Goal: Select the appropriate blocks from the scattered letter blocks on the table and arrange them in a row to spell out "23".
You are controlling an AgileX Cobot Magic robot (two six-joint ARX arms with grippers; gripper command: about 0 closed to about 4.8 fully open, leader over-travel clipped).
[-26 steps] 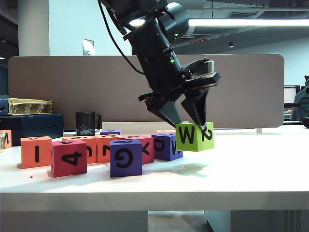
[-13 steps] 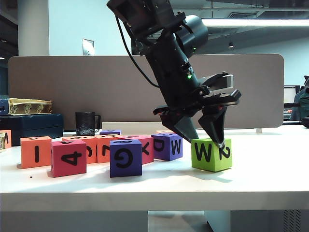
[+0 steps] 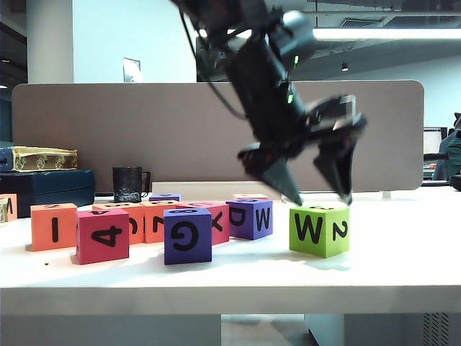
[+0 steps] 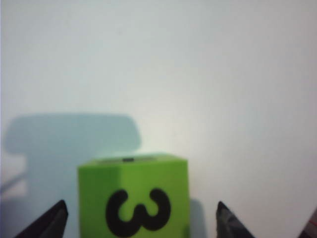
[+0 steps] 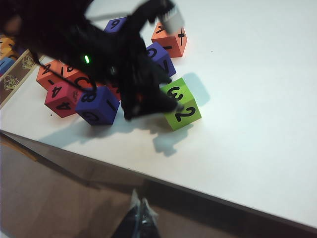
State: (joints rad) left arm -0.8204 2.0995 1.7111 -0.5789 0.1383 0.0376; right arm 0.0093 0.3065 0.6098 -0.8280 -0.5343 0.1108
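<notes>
1. Moved since the earlier frame: lime-green block, then pinched and held off the surface by the left end effector, now rests flat on the table, right of the cluster. Its fingers now stand spread above the block's top, clear of it, holding nothing.
2. Lime-green block: W on the near face, 2 on the right face, 3 on top, as the left wrist view and right wrist view both show.
3. Right end effector: raised at the near table edge, well apart from the blocks; fingertips appear pressed together, nothing between them.
4. Remaining scattered blocks: red block marked 4, purple block marked G, orange block marked I, purple block marked D and W, others behind.
5. Step in hand, by judgement: release of the first chosen block, complete.
6. Next move calls for: lifting clear, fetching a second block and setting it just beside the green one, so that 2 and 3 read in a row.
</notes>
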